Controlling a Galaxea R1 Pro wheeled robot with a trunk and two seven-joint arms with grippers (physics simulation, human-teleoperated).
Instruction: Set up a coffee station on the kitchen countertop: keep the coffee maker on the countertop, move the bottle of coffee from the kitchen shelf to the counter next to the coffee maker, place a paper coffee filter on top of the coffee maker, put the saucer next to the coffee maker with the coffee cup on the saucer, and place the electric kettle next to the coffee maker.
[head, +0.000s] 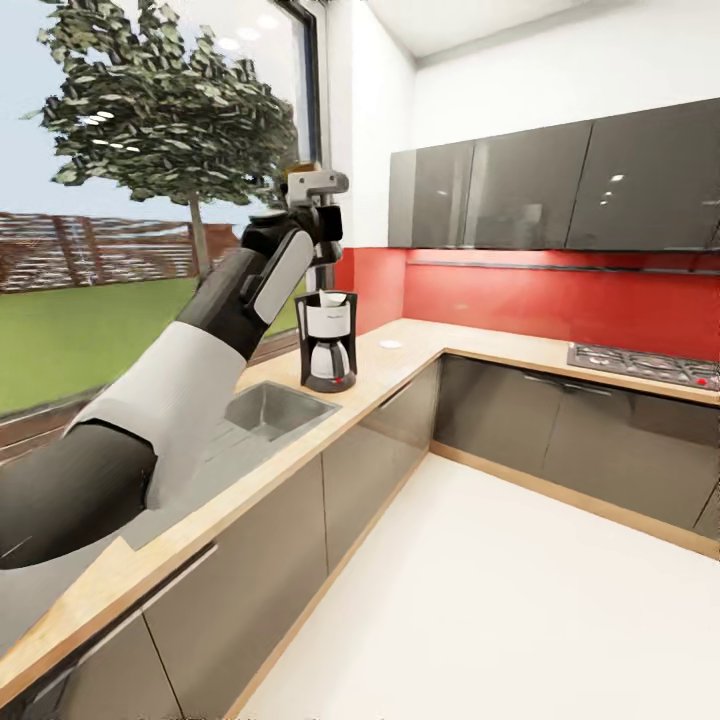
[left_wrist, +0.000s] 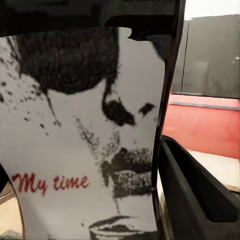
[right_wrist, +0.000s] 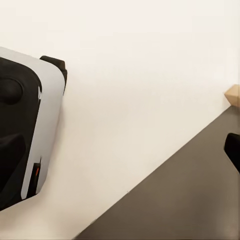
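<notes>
Bottle of coffee (left_wrist: 85, 150) clamped in my left fingers (head: 312, 200), carried high above the coffee maker (head: 327, 340); next I lower it onto the desk (head: 400, 365) alongside. Right fingers: open, empty.

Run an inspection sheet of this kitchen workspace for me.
Surface: kitchen countertop, light wood, with an inset sink.
Job's things: coffee maker upright on the countertop beside the sink; bottle of coffee held in the air.
Clutter: small white item beyond the coffee maker, too small to identify.
Grippers: left pincer raised above the coffee maker, shut on the bottle; right pincer, open and empty.
Cables: nothing seen.
Surroundings: window, red backsplash, hob, white floor.
</notes>
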